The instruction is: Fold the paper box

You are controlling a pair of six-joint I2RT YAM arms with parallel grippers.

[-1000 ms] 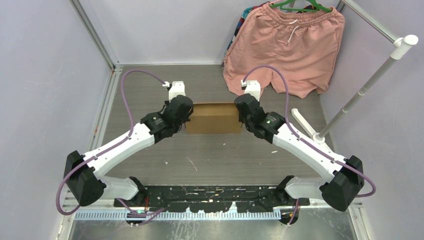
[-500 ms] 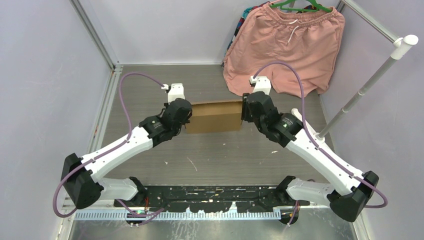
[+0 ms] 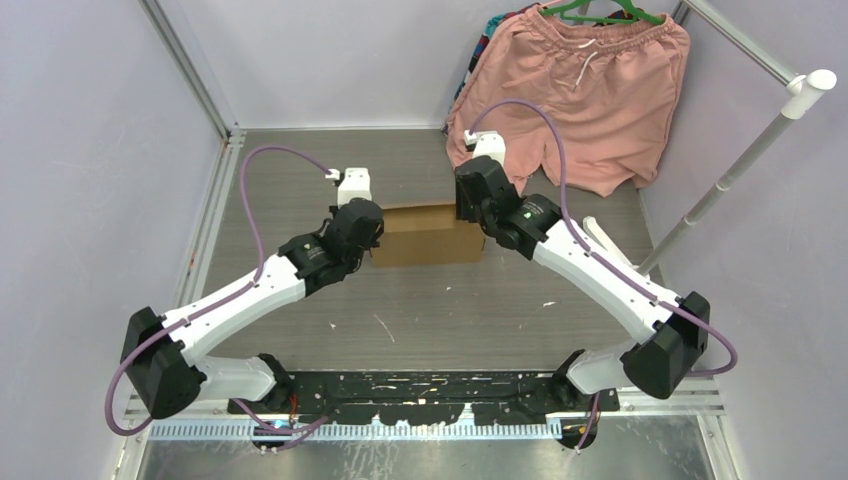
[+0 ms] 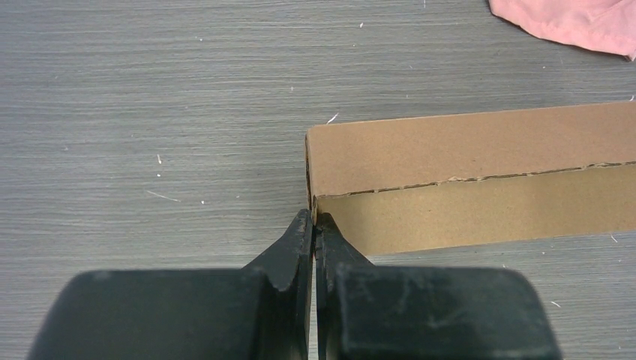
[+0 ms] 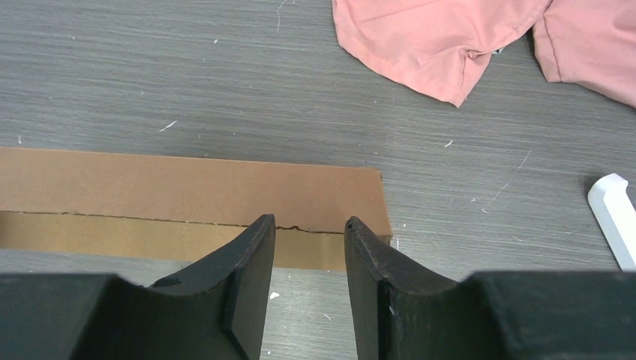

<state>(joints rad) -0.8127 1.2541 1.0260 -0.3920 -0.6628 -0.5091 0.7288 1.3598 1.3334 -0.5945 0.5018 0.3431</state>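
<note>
The paper box (image 3: 425,235) lies folded up as a long brown cardboard block in the middle of the table. My left gripper (image 3: 374,238) is at its left end. In the left wrist view this gripper (image 4: 313,219) is shut, its tips touching the near left corner of the box (image 4: 465,157), with the thin cardboard edge pinched between them. My right gripper (image 3: 470,212) hovers over the box's right end. In the right wrist view it (image 5: 309,223) is open and holds nothing. The near top edge of the box (image 5: 187,187) shows between its fingers.
Pink shorts (image 3: 580,90) hang at the back right, their hem on the table just behind the box (image 5: 442,45). A white pole stand (image 3: 740,160) leans at the right, its foot (image 3: 610,245) close to the box's right end.
My right arm has left the box's right end and swung back and left, over its right rear part, with the jaws opening. The left arm and the box have stayed put.
</note>
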